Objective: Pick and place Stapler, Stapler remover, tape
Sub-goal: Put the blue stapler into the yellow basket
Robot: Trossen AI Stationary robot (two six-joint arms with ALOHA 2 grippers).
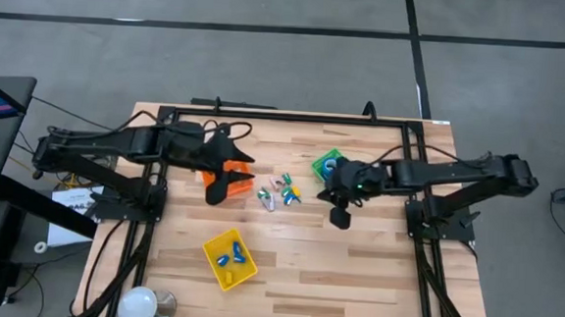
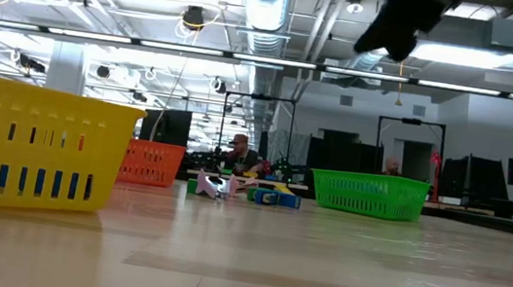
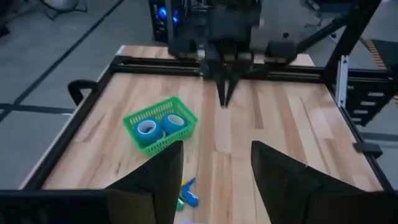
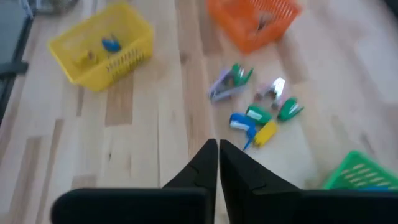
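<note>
The remaining pile of small staplers and removers [image 1: 280, 191] lies mid-table between the arms, nearer the parted, empty left gripper [image 1: 230, 188] by the orange bin [image 1: 225, 171] than the closed, empty right gripper [image 1: 339, 217] (tape [image 3: 160, 126] already sits in the green bin [image 3: 186, 127]).

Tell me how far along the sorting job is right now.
Done: blue tape rolls sit in the green bin, and blue items lie in the yellow bin. In hand: nothing visible; the left claw is open above the table near the orange bin, the right claw shut and empty. Left: the pile of small pieces mid-table.
</note>
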